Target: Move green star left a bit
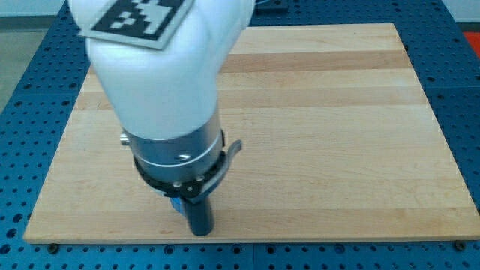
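No green star shows in the camera view; the white arm (157,82) covers the left middle of the wooden board (337,112) and may hide it. My dark rod points down near the board's bottom edge, left of centre, with my tip (201,231) at its end. A small blue piece (174,204) peeks out just left of the rod, under the arm's dark collar; I cannot make out its shape. No other block is visible.
The board lies on a blue perforated table (22,90) that surrounds it on all sides. A black-and-white marker tag (139,16) sits on top of the arm at the view's top left.
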Available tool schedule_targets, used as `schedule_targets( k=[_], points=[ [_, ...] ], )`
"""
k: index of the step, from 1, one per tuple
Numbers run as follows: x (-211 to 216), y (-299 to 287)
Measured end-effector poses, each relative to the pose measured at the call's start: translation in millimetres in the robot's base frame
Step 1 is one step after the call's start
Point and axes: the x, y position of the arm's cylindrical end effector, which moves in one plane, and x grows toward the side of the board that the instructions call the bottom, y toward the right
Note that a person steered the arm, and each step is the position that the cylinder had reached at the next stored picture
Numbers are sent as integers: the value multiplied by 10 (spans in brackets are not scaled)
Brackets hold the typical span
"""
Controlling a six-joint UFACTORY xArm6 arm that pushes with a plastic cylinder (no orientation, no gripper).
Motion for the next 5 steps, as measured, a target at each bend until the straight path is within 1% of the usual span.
schedule_targets(
  k=[2,3,4,5],
  points=[
    [-54,-536],
    [56,-540],
    [63,-303],
    [58,152]
  ],
)
